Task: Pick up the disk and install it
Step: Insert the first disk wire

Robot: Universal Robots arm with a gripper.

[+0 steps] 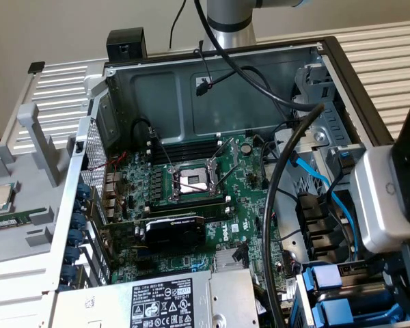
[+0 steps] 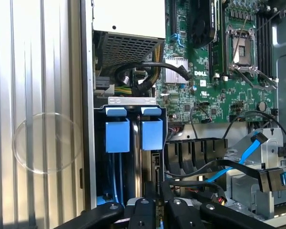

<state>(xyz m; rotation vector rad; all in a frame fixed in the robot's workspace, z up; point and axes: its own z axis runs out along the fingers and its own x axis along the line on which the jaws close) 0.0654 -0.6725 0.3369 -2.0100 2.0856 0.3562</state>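
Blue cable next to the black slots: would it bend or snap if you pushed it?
The blue cable would probably bend, not snap: it hangs in a loose curve. It looks thin and flat, so it is likely light. Pushed aside, it may spring back.

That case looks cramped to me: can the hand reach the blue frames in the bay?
Probably yes. The hand hangs close to the blue frames, with nothing seen between them; the black cables lie off to one side.
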